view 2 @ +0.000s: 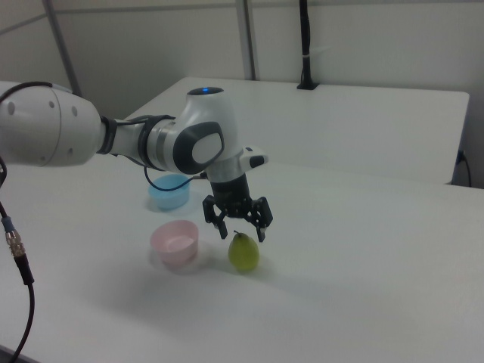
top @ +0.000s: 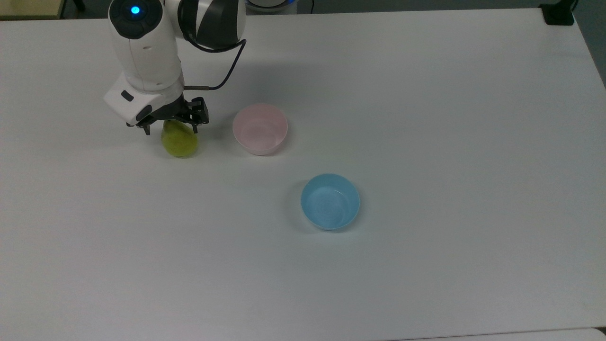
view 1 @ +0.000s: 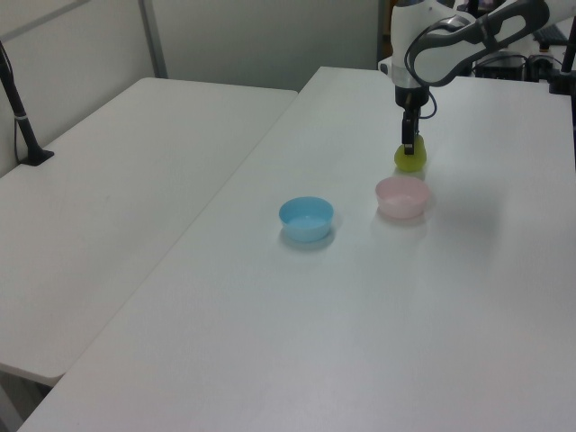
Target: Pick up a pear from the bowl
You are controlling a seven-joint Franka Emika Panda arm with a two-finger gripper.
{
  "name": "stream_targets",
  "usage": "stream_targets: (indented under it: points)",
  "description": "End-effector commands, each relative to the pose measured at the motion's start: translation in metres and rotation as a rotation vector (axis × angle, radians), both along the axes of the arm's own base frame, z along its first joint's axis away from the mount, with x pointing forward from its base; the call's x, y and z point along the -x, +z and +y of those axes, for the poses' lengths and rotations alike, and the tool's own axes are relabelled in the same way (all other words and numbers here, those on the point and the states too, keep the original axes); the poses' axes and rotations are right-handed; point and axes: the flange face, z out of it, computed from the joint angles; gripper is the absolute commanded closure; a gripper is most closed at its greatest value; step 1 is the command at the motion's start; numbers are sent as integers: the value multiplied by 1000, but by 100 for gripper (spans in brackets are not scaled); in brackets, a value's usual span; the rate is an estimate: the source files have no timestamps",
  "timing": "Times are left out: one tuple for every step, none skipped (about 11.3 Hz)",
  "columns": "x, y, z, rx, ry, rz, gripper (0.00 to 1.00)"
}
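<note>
The black two-finger pincer (top: 169,122) (view 2: 241,227) (view 1: 409,144) hangs in the upper left of the top view, its fingers spread apart and pointing down just above the top of the small yellow-green pear (top: 179,140) (view 2: 243,252) (view 1: 409,159). In the right view the fingertips stand on either side of the pear's short dark stem with a gap to each, gripping nothing. The pear stands upright on the smooth white bench (top: 426,118) (view 2: 363,287) (view 1: 360,315), stem up.

Above the pincer rises the white robot arm (top: 144,52) (view 2: 151,144) (view 1: 450,49), with a blue light glowing on its top joint in the top view and a black cable looping from the wrist.

The small round pale pink bowl (top: 260,128) (view 2: 175,242) (view 1: 401,196) sits near the pear, to its right in the top view and to its left in the right view, close but not touching. Nothing lies inside it.

Farther out, the small round light blue bowl (top: 330,201) (view 2: 168,190) (view 1: 306,219) stands well apart from the pear, near the middle of the top view, below and to the right of the pink one. It too holds nothing.

In the left view a second white bench (view 1: 117,198) adjoins the first along the frame's left side, with a black post (view 1: 20,112) mounted at its far left edge.
</note>
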Motion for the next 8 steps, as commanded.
stream_targets:
  points:
    - [4, 69, 28, 6, -65, -109, 0]
    - [7, 86, 59, -1, -86, -113, 0]
    - [12, 104, 83, -7, -127, -123, 0]
    - [19, 119, 107, -13, -163, -131, 0]
    - [27, 135, 127, -21, -193, -130, 0]
    - [37, 150, 137, -28, -215, -125, 0]
    - [46, 165, 143, -35, -218, -123, 0]
    - [53, 175, 144, -69, -228, -113, 0]
